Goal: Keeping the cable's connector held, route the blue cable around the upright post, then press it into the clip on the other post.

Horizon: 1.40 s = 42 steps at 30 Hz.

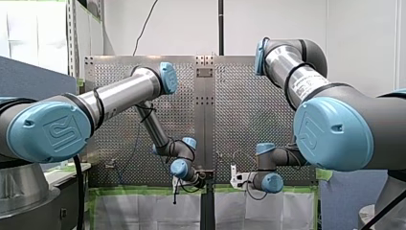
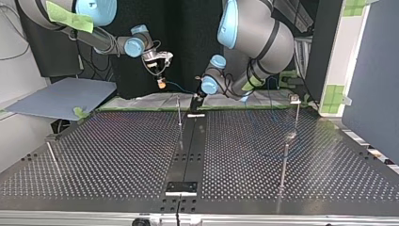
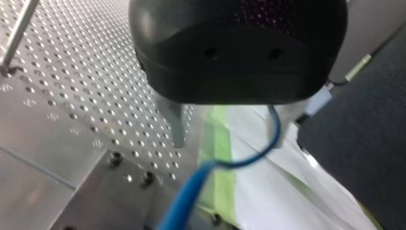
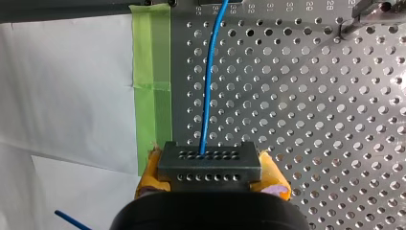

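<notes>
My right gripper [image 4: 210, 168] is closed on the connector [image 4: 209, 160], a dark block with rows of small holes, clamped between its yellow pads [image 4: 149, 173], one on each side. The blue cable [image 4: 208, 86] leaves the connector's forward face and runs straight ahead of this gripper over the perforated table [image 4: 306, 105], beside a strip of green tape [image 4: 153, 86] that edges the plate. A short second stretch of the cable shows low beside the gripper's body. My left gripper [image 3: 233, 141] stands open: one metal finger [image 3: 178, 125] is plain and the other is only a blur past the cable, with a wide gap between them. The cable hangs in a loose loop in that gap, close to the blurred finger, then sweeps out under the gripper towards the camera; I cannot tell whether it touches either finger. In the top view both grippers are at the table's far edge, my left one low over it and my right one higher. A thin post [image 2: 179, 112] stands just ahead of them, between the two. Another post [image 2: 297, 117], bearing the clip [image 2: 295, 99], stands well apart on my left arm's side, and the cable is at neither.
</notes>
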Available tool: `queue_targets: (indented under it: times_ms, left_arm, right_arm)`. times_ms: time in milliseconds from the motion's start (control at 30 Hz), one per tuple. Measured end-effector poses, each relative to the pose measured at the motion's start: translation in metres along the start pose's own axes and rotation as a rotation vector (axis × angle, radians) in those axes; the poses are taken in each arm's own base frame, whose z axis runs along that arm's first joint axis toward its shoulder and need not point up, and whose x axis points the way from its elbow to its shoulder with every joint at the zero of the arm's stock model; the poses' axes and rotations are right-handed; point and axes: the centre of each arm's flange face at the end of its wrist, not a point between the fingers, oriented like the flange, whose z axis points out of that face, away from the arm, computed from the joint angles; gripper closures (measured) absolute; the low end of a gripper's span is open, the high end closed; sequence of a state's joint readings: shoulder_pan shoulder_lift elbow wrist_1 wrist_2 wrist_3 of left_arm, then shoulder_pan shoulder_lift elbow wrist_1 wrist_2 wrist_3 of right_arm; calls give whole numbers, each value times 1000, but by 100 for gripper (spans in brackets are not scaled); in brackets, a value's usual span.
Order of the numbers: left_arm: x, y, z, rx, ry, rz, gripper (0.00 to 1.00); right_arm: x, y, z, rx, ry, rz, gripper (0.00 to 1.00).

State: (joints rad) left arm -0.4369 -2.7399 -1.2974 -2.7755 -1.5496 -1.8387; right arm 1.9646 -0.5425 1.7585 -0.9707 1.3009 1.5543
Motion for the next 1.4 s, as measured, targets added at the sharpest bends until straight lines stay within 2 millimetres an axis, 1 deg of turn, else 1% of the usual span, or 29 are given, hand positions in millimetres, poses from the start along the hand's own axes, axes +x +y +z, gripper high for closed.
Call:
queue_targets:
  times_ms: [67,100,167,200,233,267,300,367,733,933,1167,1400]
  left_arm:
    - [1,2,-2,-20,10,17,38]
    - [1,2,-3,-29,15,26,38]
    - [3,3,-4,-49,27,45,57]
    - [3,4,-5,-58,29,54,57]
    - [3,5,-5,-67,31,63,66]
    - [3,6,-6,-79,31,73,84]
    - [3,7,-6,-87,30,78,84]
    - [2,8,-6,-100,28,85,98]
    - [4,4,-6,-72,36,87,98]
    - [4,7,-7,-80,50,91,98]
    - [7,13,-13,-130,94,123,98]
    - [10,15,-18,-152,99,138,98]
  right_arm:
    - [0,0,0,0,0,0,100]
    - [0,0,0,0,0,0,100]
    - [0,0,0,0,0,0,100]
    - [0,0,0,0,0,0,100]
    - [0,0,0,0,1,0,100]
    - [0,0,0,0,1,0,100]
    - [0,0,0,0,1,0,100]
    - [0,0,0,0,2,0,100]
    - [0,0,0,0,0,0,100]
    - [0,0,0,0,-1,0,100]
    - [0,3,0,-7,-4,2,100]
    - [0,5,0,-10,-5,3,100]
